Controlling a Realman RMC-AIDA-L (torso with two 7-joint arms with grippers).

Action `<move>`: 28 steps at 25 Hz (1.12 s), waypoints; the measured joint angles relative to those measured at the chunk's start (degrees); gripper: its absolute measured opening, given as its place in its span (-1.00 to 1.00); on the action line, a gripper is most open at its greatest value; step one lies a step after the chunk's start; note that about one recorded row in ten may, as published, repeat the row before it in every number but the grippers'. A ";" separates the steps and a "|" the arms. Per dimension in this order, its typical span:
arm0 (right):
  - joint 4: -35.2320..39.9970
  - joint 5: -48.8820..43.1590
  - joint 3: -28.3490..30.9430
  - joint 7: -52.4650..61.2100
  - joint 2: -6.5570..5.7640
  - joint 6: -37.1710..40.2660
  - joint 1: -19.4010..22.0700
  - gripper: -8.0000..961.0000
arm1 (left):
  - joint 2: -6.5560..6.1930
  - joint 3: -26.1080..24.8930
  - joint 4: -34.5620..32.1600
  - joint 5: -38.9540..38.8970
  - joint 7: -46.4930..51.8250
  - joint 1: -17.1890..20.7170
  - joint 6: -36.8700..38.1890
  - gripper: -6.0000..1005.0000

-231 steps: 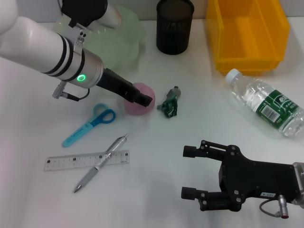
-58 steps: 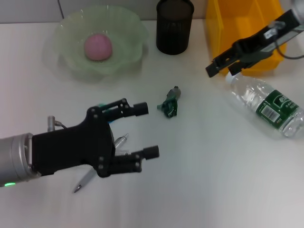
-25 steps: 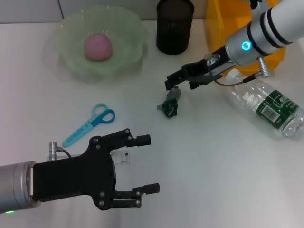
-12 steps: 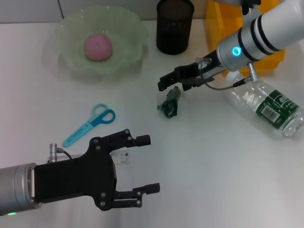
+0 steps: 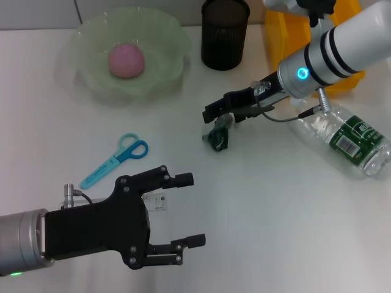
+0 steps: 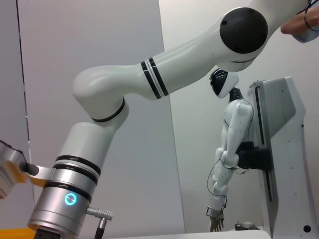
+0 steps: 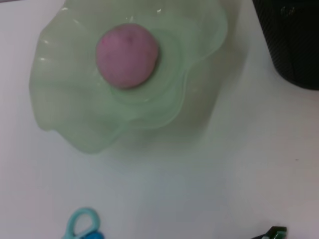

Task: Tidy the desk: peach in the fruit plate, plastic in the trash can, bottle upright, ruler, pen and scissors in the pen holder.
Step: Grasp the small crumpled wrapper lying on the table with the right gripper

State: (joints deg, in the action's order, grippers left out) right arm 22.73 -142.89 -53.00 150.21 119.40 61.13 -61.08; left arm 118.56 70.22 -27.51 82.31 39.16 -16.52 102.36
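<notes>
From the head view, the right hand (image 5: 215, 116) has slid a little lower than half a second ago, its fingers parted wide just above the crumpled green plastic (image 5: 217, 135) on the white tabletop (image 5: 275, 207). The left hand (image 5: 186, 210) hangs spread wide near the front edge, unchanged. The peach (image 5: 126, 60) sits in the fruit plate (image 5: 91, 79), the scissors (image 5: 115, 160) lie flat, the bottle (image 5: 345, 137) lies on its side beside the yellow bin (image 5: 317, 43), and the pen holder (image 5: 225, 33) stands upright. The left wrist view shows the right arm (image 6: 149, 84) against a wall. The right wrist view shows peach, plate, a scissor loop and a plastic corner.
</notes>
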 joint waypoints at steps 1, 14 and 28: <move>-0.07 0.10 -0.01 -0.15 0.01 -0.04 0.00 0.72 | 0.00 0.00 0.00 -0.04 0.00 0.01 -0.02 0.52; -1.53 1.41 0.00 -1.97 0.11 -0.76 -0.08 0.72 | 0.00 0.00 0.00 -0.17 -0.05 0.09 -0.09 0.51; -1.91 1.41 -0.80 -1.98 0.13 -0.90 -0.20 0.72 | 0.00 0.00 -0.01 -0.22 -0.05 0.24 -0.14 0.50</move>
State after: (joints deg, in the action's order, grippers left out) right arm 20.83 -141.47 -53.79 148.22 119.53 60.22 -61.28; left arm 118.56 70.22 -27.51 82.08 39.11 -16.27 102.21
